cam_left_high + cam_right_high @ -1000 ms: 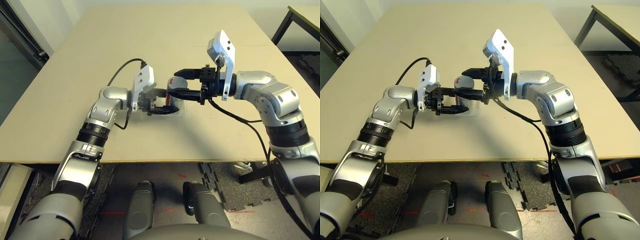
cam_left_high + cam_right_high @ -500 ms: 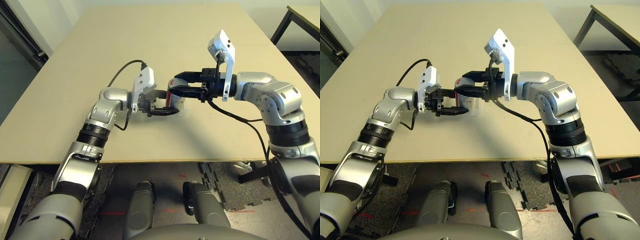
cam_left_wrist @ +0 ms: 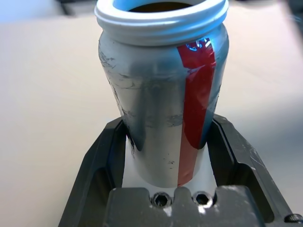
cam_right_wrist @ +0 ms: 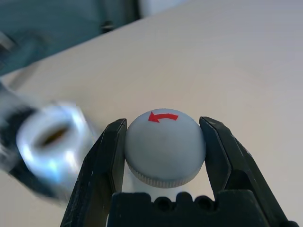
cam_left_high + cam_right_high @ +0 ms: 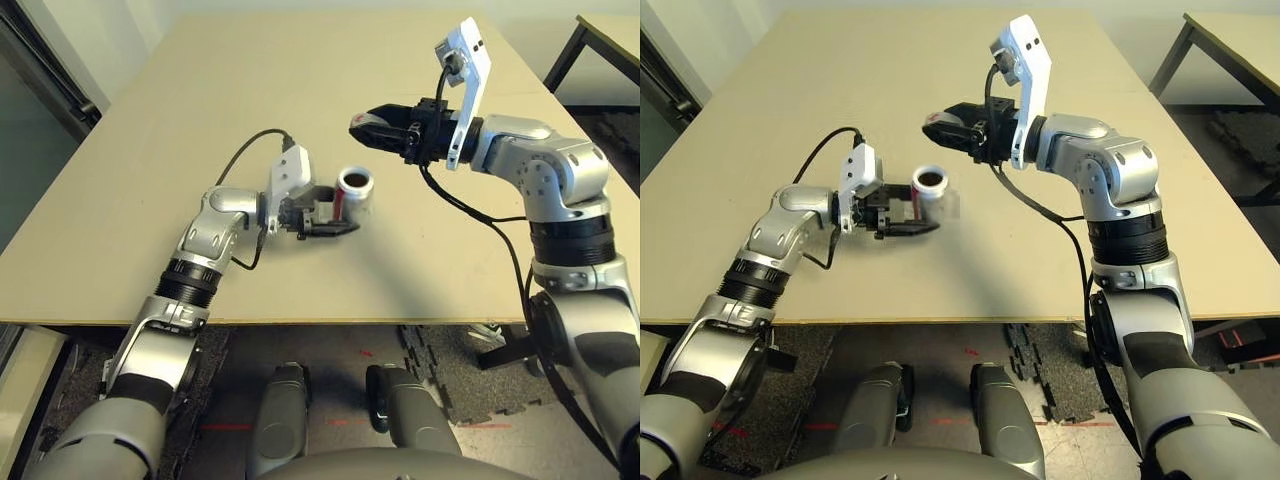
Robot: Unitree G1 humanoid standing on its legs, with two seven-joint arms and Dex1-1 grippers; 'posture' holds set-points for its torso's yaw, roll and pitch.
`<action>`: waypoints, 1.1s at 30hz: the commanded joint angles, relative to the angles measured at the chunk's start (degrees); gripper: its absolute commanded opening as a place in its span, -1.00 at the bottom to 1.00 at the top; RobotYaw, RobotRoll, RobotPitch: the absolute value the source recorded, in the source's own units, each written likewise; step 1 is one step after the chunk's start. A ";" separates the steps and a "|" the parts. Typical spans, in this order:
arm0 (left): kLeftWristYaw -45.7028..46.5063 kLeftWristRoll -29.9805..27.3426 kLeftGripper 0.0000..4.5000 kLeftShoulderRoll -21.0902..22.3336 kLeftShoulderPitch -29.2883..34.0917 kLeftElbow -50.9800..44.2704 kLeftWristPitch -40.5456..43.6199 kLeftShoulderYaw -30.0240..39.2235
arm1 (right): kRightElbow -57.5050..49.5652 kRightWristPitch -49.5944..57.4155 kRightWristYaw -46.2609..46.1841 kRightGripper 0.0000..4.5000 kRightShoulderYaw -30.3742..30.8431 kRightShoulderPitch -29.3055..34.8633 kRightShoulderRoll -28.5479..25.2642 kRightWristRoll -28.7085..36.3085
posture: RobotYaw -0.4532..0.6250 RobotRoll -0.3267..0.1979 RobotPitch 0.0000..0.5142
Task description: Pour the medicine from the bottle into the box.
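Observation:
My left gripper [image 5: 341, 210] is shut on the bottle [image 5: 354, 188], a silver cylinder with a red stripe. It holds the bottle upright just above the table, and the mouth is open and dark inside. In the left wrist view the bottle [image 3: 161, 94] stands between the two fingers. My right gripper [image 5: 368, 124] hangs higher and farther back, shut on the round grey cap [image 4: 164, 146], which has a red arrow on top. The clear box [image 5: 952, 206] shows faintly on the table beside the bottle. The medicine is hidden.
The beige table [image 5: 300, 70] stretches far back and to both sides, and its front edge [image 5: 330, 322] runs just below the arms. A black cable [image 5: 245, 160] loops from the left wrist. A second table's dark leg [image 5: 565, 45] stands at the back right.
My right gripper has pulled the cap off the bottle and risen up and back with it. The bottle now stands open, a little lower in my left gripper.

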 commanded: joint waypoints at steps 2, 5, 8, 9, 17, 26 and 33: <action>7.10 0.98 0.22 -0.86 -3.20 6.09 -3.44 3.84 | 4.40 -4.64 -1.89 0.14 -1.68 0.97 0.07 -2.51 | -0.02 0.25 -0.63; 11.34 1.57 0.22 -1.04 -4.70 9.58 -5.34 5.46 | 7.35 -7.32 -3.12 0.14 -2.27 1.44 0.11 -3.92 | -0.02 0.25 -0.64; 17.34 2.46 0.22 -0.88 -5.84 14.45 -7.58 7.59 | 12.18 -12.00 -5.39 0.14 -3.14 2.25 0.18 -6.30 | -0.01 0.25 -0.65; 18.68 2.67 0.22 -0.87 -6.11 15.68 -8.21 8.05 | 13.33 -13.15 -5.83 0.14 -3.34 2.42 0.23 -6.82 | -0.01 0.25 -0.65; 32.23 3.40 0.22 -2.30 -8.01 29.42 -13.57 12.75 | 22.88 -22.03 -11.01 0.14 -5.22 4.10 4.32 -9.48 | 0.02 0.25 -0.65; 36.72 4.55 0.22 -4.70 -8.86 39.05 -16.09 13.90 | 36.26 -31.50 -13.77 0.14 -5.36 3.44 7.82 -13.12 | 0.03 0.25 -0.64; 36.59 5.23 0.22 -4.91 -8.12 40.80 -16.15 13.98 | 45.20 -37.44 -15.74 0.14 -6.12 2.61 8.57 -14.46 | 0.02 0.25 -0.61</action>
